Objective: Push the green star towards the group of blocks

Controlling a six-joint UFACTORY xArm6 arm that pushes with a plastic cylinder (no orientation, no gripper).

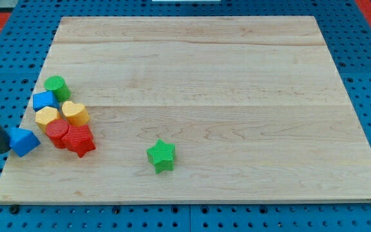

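Note:
The green star (161, 155) lies alone on the wooden board (224, 77), towards the view's bottom middle. The group of blocks sits at the view's left edge of the board: a green cylinder (55, 86), a blue cube (44, 100), a yellow heart (75, 113), another yellow block (46, 118), a red block (58, 132), a red star (79, 140) and a blue triangle (23, 142). My tip (5, 149) is at the far left, just left of the blue triangle and far from the green star.
A blue pegboard (366, 51) surrounds the board on all sides. The blue triangle overhangs the board's left edge.

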